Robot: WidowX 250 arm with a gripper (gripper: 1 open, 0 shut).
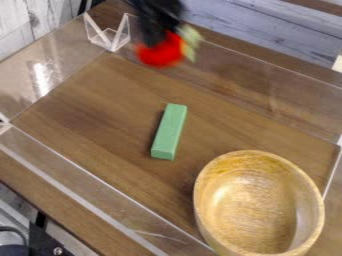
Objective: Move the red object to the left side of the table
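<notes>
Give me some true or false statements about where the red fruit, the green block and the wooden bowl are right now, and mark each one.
1. The red fruit is held in the gripper above the table. True.
2. The green block sits inside the wooden bowl. False: it lies flat on the table, apart from the bowl.
3. The wooden bowl is empty. True.
4. The red fruit is right beside the bowl. False: it is far from it, near the back wall, at upper left in the picture.
5. The green block lies between the fruit and the bowl. True.
</notes>
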